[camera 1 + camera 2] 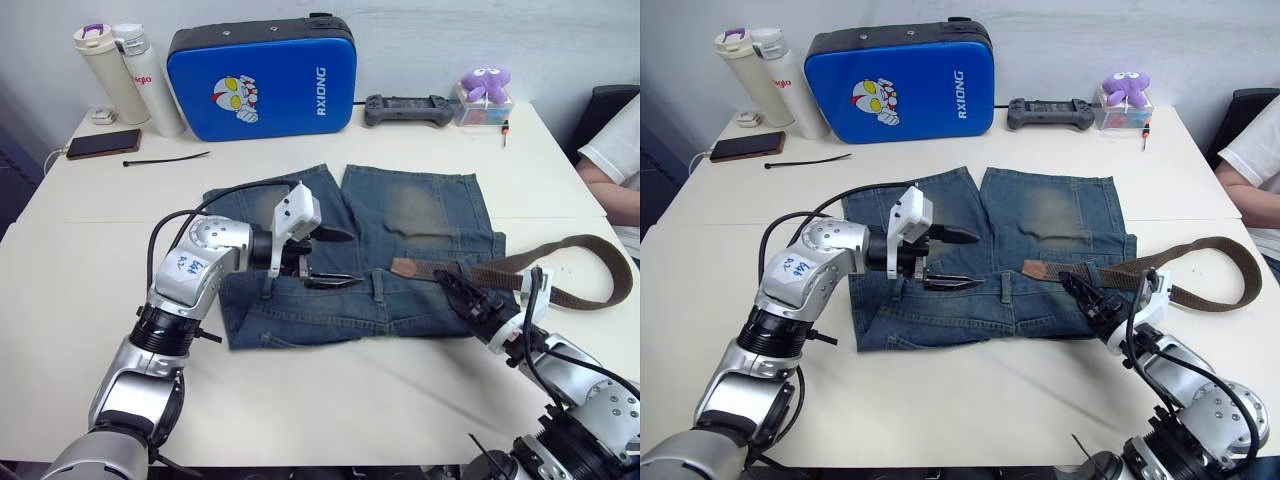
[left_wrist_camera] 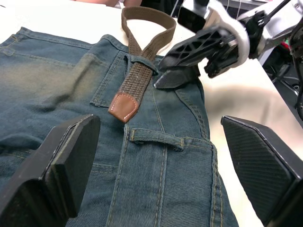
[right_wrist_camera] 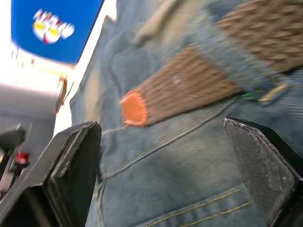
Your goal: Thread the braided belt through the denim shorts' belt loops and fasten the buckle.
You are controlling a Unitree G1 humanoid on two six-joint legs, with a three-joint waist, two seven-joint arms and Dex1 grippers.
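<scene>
**Inspector:** On the white table [image 1: 330, 400] the shorts [image 1: 400, 215] lay flat, waistband toward the robot. The belt [image 1: 560, 250] had its leather tip [image 2: 124, 105] through one loop [image 2: 142, 64] on the right side of the waistband; the rest curled off to the right in a bend. I could not find the buckle.

**Clerk:** And the grippers?

**Inspector:** The left gripper [image 1: 335, 258] hovered over the waistband's middle, fingers spread wide, holding nothing. The right gripper [image 1: 462, 295] sat low at the threaded loop, fingers also parted in its wrist view and gripping nothing that I could see.

**Clerk:** How should the step be done well?

**Inspector:** In my judgement, the tip wanted pinching at its stiff end and drawing flat along the band toward the next loop [image 2: 154, 138], which lay just ahead. One gripper should lift that loop or pin the denim, or the cloth would bunch.

**Clerk:** Materials?

**Inspector:** Belt: brown woven strap, ribbed, limp, with a smooth stitched tip, rounded. Shorts: faded blue twill, pale patches on both legs, tan stitching. Loops: narrow denim strips, lying close to the band.
</scene>
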